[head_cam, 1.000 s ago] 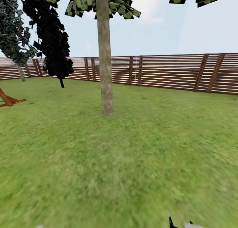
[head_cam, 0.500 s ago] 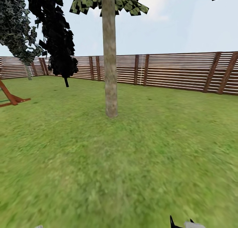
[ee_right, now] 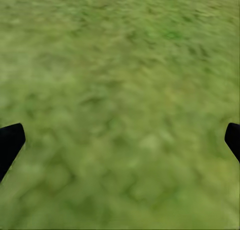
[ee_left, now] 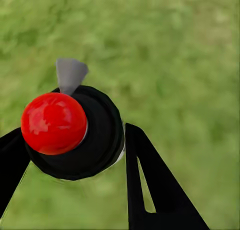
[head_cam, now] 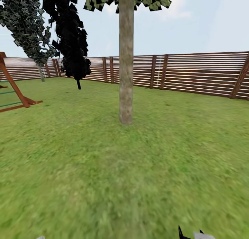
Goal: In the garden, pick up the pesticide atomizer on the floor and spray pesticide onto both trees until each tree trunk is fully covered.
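My head camera faces forward across the lawn toward a tree trunk, the fence beyond. Left wrist camera looks steeply down, close over the atomizer, grass under it. Right wrist camera points down at blurred grass. All three views share the lawn.

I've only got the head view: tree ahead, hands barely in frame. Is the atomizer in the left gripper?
Observer: Yes. In the left wrist view, the left gripper is shut on the atomizer, with a black finger on either side of its round black body.
Operator: How does it sit?
Observer: Its red ball cap faces the wrist camera, and the grey nozzle sticks out past it, over the grass.
Operator: And the right one?
Observer: The right gripper is open, its fingers wide apart with just grass between them.
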